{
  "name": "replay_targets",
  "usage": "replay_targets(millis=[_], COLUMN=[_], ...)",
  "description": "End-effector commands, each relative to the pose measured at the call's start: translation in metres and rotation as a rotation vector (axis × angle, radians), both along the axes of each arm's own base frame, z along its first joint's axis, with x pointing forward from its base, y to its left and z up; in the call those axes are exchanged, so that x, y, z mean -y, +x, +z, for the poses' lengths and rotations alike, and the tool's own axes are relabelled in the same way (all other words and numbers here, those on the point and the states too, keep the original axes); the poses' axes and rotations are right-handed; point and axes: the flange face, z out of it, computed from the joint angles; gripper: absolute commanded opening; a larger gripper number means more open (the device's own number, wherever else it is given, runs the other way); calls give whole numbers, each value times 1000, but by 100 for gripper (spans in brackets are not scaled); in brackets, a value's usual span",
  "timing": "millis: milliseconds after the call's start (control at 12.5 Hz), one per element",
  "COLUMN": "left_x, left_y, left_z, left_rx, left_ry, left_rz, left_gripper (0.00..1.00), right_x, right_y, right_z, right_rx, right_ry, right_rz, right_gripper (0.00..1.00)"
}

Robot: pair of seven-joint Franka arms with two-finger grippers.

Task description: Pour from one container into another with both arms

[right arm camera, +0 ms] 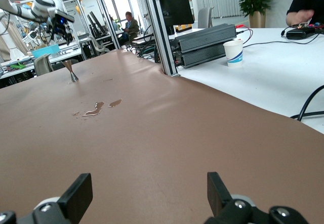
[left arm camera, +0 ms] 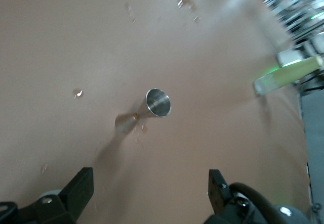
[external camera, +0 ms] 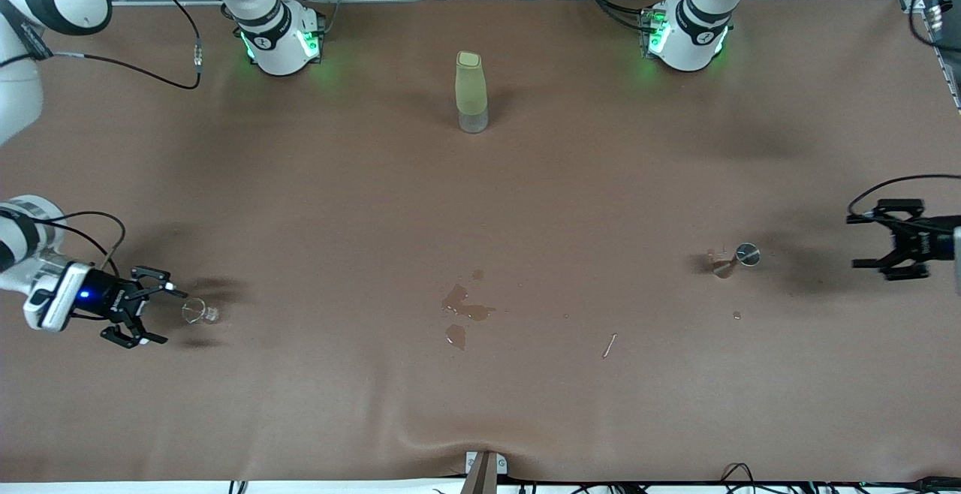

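- My right gripper (external camera: 164,314) hangs low over the table (external camera: 315,201) at the right arm's end. Its 2 fingers are spread wide apart and hold nothing.
- The clear glass beaker (external camera: 199,312) stands on the table just off those fingertips, apart from them. In my right wrist view the fingers (right arm camera: 76,193) frame only bare brown cloth, and the beaker does not show there.
- A wet spill (external camera: 465,306) lies in 3 or so patches near the middle of the table, between the 2 vessels and nearer to the front camera than the bottle. My right wrist view shows the same patches (right arm camera: 96,107).
- The tall pale-green bottle (external camera: 471,92) stands upright at mid-table, close to the arms' bases and well apart from both vessels.
- A small pale sliver (external camera: 609,344) lies on the cloth between the spill and the jigger, nearer to the front camera than either.
- The grey metal jigger (external camera: 736,260) stands upright toward the left arm's end, its round rim facing up, with 1 small droplet (external camera: 736,315) near it.
- My left gripper (external camera: 860,240) hangs over the left arm's end of the table, fingers wide apart and empty. In my left wrist view the jigger (left arm camera: 152,107) is ahead of the gap between the fingers (left arm camera: 81,188), well apart from them.
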Motion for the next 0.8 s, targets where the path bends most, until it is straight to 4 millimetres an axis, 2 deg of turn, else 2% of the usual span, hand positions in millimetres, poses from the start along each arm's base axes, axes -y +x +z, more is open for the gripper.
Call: replay_targets(millis=[0,159,239,319,399,478,718], left_x=[69,131,154,170,177,186,245], left_y=[0,1,0,-3,-8,-14,-29], left_z=[102,152,171,187,203,216,241], left_rx=[-117,-169,-167,-151,-148,-169,-228], left_ry=[302,520,595,627,640,654,727], left_rz=[86,171,202,215,264,342,531], left_gripper=[100,100,100,100,100,100,100], right_x=[-19,-46,-55,-66,-73,-77,-94], right_y=[13,25,27,26,23,20,10], right_z=[63,117,149,182,206,221,249], right_rx=[-69,-90,-87,-90,-109,-136,-186], right_ry=[-81,-164,-196,-223,-255,-291,-317], right_rz=[36,68,68,60,54,46,50], right_gripper=[100,100,100,100,100,100,100])
